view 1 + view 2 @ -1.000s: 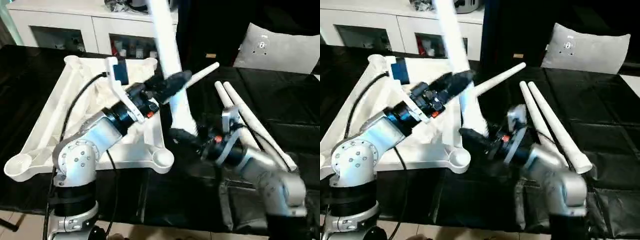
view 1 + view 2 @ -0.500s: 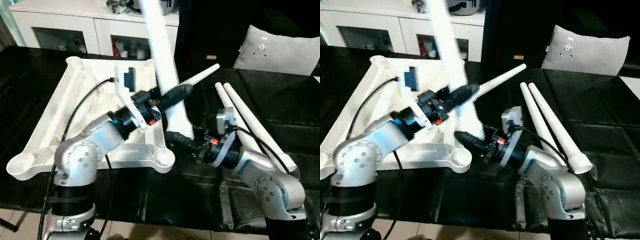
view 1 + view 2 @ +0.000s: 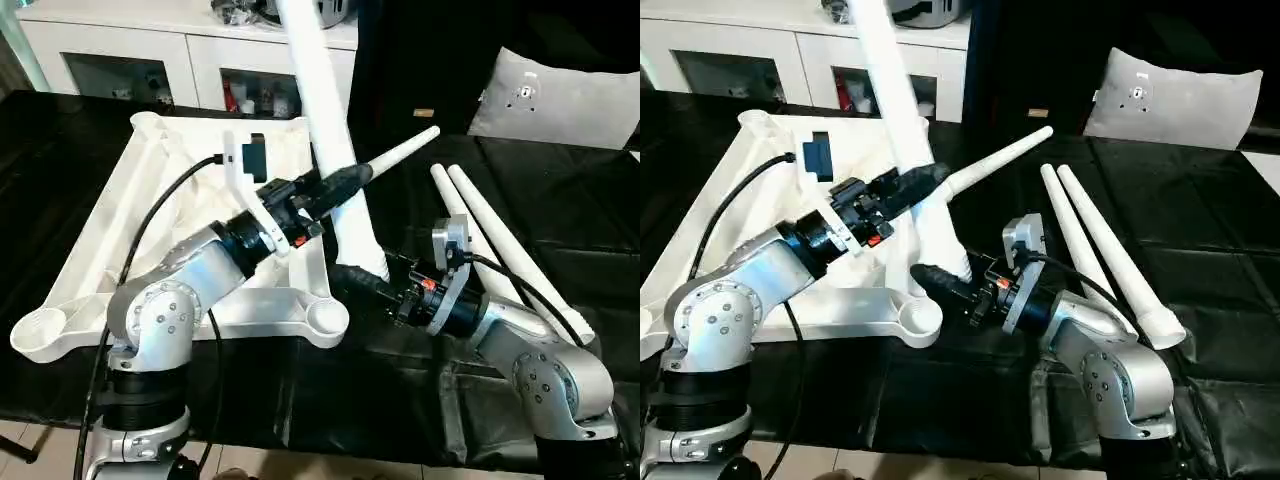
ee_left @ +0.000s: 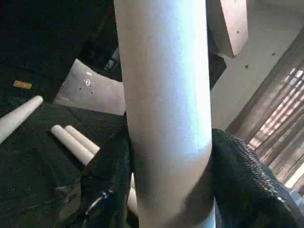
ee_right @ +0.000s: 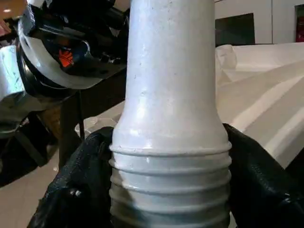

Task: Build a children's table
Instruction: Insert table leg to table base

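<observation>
The children's table top (image 3: 110, 235) lies upside down on the black table at the left, ribs and corner sockets (image 3: 325, 318) facing up. One white leg (image 3: 328, 120) stands steeply, leaning back, just off the top's near right corner. My left gripper (image 3: 347, 182) is shut on this leg below its middle; its fingers (image 4: 107, 175) press both sides of the leg (image 4: 166, 118). My right gripper (image 3: 357, 279) is shut on the threaded lower end (image 5: 171, 156) of the same leg. Another leg (image 3: 402, 154) lies behind, and two more legs (image 3: 498, 250) lie side by side at the right.
A white cabinet with shelves (image 3: 180, 55) stands behind the table. A grey flat board (image 3: 560, 95) leans at the back right. The black table's front edge (image 3: 330, 440) runs close below my arms.
My left gripper's fingers have closed in from wide open onto the leg. My right arm has barely moved, still holding the leg's lower end.
</observation>
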### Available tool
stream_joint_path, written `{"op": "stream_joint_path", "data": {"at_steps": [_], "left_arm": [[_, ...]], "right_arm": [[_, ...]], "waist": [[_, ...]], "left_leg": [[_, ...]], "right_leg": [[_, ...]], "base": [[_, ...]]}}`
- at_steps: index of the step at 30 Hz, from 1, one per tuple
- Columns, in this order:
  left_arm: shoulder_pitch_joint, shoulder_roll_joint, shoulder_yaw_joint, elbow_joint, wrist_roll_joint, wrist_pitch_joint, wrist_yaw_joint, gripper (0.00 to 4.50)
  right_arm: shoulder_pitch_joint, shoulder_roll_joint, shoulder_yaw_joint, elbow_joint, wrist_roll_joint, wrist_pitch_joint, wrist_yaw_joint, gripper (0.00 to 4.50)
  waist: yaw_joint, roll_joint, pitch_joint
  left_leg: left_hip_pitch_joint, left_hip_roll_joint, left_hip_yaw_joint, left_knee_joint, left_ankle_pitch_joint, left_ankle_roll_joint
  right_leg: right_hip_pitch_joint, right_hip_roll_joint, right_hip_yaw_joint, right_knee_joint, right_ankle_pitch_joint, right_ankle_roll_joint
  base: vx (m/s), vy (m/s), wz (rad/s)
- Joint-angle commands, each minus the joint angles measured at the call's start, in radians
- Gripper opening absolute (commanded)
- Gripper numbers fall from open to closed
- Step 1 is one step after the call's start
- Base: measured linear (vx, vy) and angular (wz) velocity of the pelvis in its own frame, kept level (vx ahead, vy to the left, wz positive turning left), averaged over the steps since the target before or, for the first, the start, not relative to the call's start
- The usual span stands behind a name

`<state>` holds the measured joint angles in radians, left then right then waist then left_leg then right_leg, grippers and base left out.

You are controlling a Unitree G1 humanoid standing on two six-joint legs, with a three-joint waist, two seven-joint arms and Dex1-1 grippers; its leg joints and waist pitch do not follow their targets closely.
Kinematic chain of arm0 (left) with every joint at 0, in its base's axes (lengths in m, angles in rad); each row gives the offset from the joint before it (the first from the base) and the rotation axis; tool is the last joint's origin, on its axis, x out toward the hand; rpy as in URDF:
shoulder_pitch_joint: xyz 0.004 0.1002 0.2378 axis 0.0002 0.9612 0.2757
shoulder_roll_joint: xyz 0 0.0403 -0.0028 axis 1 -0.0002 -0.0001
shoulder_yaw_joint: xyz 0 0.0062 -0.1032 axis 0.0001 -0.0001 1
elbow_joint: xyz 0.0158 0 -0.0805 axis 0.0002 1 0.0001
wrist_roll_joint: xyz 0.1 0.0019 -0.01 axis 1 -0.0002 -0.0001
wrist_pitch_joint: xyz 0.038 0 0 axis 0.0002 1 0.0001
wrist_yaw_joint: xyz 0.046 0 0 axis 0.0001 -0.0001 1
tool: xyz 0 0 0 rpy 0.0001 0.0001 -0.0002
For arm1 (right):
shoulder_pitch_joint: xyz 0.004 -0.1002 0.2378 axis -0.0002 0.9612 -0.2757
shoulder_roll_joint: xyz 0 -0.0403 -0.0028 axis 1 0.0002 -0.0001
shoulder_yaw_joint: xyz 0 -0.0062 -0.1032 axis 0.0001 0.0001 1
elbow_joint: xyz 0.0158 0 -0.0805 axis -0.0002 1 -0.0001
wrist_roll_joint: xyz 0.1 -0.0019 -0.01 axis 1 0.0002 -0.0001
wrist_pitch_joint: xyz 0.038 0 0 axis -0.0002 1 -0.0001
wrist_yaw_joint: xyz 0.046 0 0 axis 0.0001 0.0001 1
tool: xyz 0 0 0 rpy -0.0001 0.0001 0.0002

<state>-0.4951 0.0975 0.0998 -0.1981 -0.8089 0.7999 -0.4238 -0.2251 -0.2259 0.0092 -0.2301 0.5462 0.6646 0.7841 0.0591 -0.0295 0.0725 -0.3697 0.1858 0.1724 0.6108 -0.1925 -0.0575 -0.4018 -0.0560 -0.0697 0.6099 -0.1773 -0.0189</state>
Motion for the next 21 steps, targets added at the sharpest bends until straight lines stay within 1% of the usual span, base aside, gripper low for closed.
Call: {"op": "stream_joint_path", "data": {"at_steps": [1, 2, 5, 7, 9, 10, 11, 13, 15, 16, 18, 19, 20, 21], "left_arm": [[-0.005, 0.002, -0.010, -0.008, 0.002, -0.005, -0.006, 2.01], [-0.007, 0.001, -0.009, -0.008, 0.001, -0.004, -0.006, 1.99], [-0.014, -0.001, 0.000, 0.002, 0.000, -0.007, 0.001, 1.98], [-0.016, 0.001, 0.004, 0.007, 0.002, -0.010, 0.005, 1.98], [-0.018, 0.004, 0.007, 0.009, 0.005, -0.015, 0.010, 1.98], [-0.019, 0.005, 0.010, 0.010, 0.006, -0.017, 0.012, 1.98], [-0.029, 0.010, 0.018, 0.017, 0.015, -0.024, 0.025, 1.98], [-0.045, 0.015, 0.027, 0.026, 0.027, -0.030, 0.040, 1.98], [-0.060, 0.019, 0.038, 0.038, 0.032, -0.034, 0.053, 1.98], [-0.067, 0.019, 0.045, 0.047, 0.035, -0.037, 0.062, 1.98], [-0.076, 0.021, 0.054, 0.065, 0.043, -0.043, 0.074, 1.96], [-0.080, 0.024, 0.058, 0.076, 0.049, -0.047, 0.078, 1.95], [-0.081, 0.029, 0.059, 0.082, 0.053, -0.049, 0.077, 1.94], [-0.081, 0.030, 0.059, 0.082, 0.053, -0.049, 0.077, 1.94]], "right_arm": [[-0.005, -0.011, 0.003, -0.013, -0.008, 0.000, -0.002, 2.79], [-0.005, -0.012, 0.004, -0.011, -0.009, -0.001, -0.002, 2.79], [-0.006, -0.017, 0.004, -0.010, -0.007, -0.002, -0.005, 2.79], [-0.006, -0.019, 0.003, -0.009, -0.004, -0.002, -0.010, 2.79], [-0.007, -0.022, 0.006, -0.008, -0.011, -0.007, -0.018, 2.79], [-0.007, -0.024, 0.008, -0.006, -0.014, -0.010, -0.023, 2.79], [-0.011, -0.024, 0.003, 0.002, -0.012, -0.008, -0.033, 3.14], [-0.012, -0.024, -0.003, 0.010, -0.014, -0.013, -0.039, 3.49], [-0.008, -0.026, -0.006, 0.012, -0.021, -0.036, -0.035, 3.68], [-0.005, -0.027, -0.009, 0.013, -0.024, -0.052, -0.032, 3.68], [0.004, -0.033, -0.014, 0.010, -0.015, -0.055, -0.020, 3.91], [0.011, -0.039, -0.015, 0.006, -0.010, -0.057, -0.011, 3.95], [0.019, -0.043, -0.019, -0.002, -0.002, -0.058, -0.004, 3.98], [0.020, -0.044, -0.020, -0.003, 0.000, -0.058, -0.003, 4.06]], "waist": [[0.001, 0.010, -0.063], [0.000, 0.009, -0.063], [0.000, 0.010, -0.063], [0.000, 0.009, -0.063], [0.001, 0.013, -0.065], [0.000, 0.012, -0.064], [0.000, 0.011, -0.065], [0.000, 0.013, -0.066], [0.001, 0.013, -0.066], [0.000, 0.011, -0.065], [0.001, 0.012, -0.066], [0.001, 0.011, -0.066], [0.002, 0.015, -0.065], [0.001, 0.014, -0.067]], "left_leg": [[0.009, 0.039, -0.017, -0.078, -0.204, -0.013], [0.009, 0.038, -0.017, -0.078, -0.208, -0.013], [0.009, 0.038, -0.018, -0.078, -0.210, -0.013], [0.008, 0.038, -0.018, -0.078, -0.204, -0.013], [0.009, 0.039, -0.019, -0.078, -0.206, -0.015], [0.008, 0.039, -0.019, -0.078, -0.207, -0.016], [0.009, 0.038, -0.018, -0.078, -0.207, -0.015], [0.010, 0.038, -0.019, -0.078, -0.208, -0.016], [0.010, 0.039, -0.019, -0.078, -0.204, -0.016], [0.008, 0.037, -0.017, -0.077, -0.207, -0.014], [0.009, 0.036, -0.017, -0.076, -0.202, -0.013], [0.008, 0.036, -0.017, -0.076, -0.200, -0.010], [0.008, 0.037, -0.018, -0.077, -0.200, -0.009], [0.008, 0.037, -0.018, -0.077, -0.197, -0.007]], "right_leg": [[0.047, -0.077, 0.051, -0.094, -0.371, -0.098], [0.047, -0.077, 0.051, -0.096, -0.379, -0.094], [0.047, -0.076, 0.050, -0.096, -0.383, -0.091], [0.047, -0.075, 0.051, -0.096, -0.373, -0.091], [0.047, -0.075, 0.050, -0.095, -0.369, -0.093], [0.047, -0.075, 0.050, -0.095, -0.366, -0.095], [0.047, -0.075, 0.050, -0.095, -0.364, -0.095], [0.047, -0.075, 0.050, -0.094, -0.362, -0.097], [0.047, -0.075, 0.050, -0.093, -0.352, -0.099], [0.048, -0.075, 0.050, -0.095, -0.357, -0.095], [0.049, -0.075, 0.050, -0.095, -0.362, -0.091], [0.049, -0.075, 0.050, -0.096, -0.361, -0.089], [0.049, -0.074, 0.050, -0.094, -0.358, -0.091], [0.049, -0.074, 0.050, -0.095, -0.350, -0.091]], "base": [[0.000, 0.000, 0.00], [0.000, 0.000, 0.00], [0.000, 0.000, 0.00], [0.000, 0.000, 0.00], [0.000, 0.000, 0.00], [0.000, 0.000, 0.00], [0.000, 0.000, 0.00], [0.000, 0.000, 0.00], [0.000, 0.000, 0.00], [0.000, 0.000, 0.00], [0.000, 0.000, 0.00], [0.000, 0.000, 0.00], [0.000, 0.000, 0.00], [0.000, 0.000, 0.00]]}}
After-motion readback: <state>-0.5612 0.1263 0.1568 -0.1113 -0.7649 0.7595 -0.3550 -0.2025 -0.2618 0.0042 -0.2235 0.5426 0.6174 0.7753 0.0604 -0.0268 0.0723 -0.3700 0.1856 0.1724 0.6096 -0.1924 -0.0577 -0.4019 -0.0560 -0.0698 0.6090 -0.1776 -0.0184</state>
